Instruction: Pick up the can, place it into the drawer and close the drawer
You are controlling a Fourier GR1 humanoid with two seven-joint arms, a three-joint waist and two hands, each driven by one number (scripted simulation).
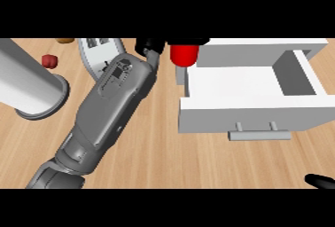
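Left hand [152, 45] grasping red can [184, 55] | beside open drawer [248, 116] | right hand [321, 181] unclear

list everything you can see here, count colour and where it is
can: one, red, top centre, held just left of the drawer's back corner
drawer: one, white, pulled open at the right, nothing showing inside, grey handle at its front
toaster-like appliance: one, white-grey, top left of centre, partly behind the forearm
cylinder: one, large, white-grey, left edge
small red thing: one, upper left, on the counter
small orange-brown thing: one, top edge at the left, mostly cut off
counter: one, light wood
left hand: black, on a grey forearm, top centre, curled round the can
right hand: black, only a tip showing at the lower right corner
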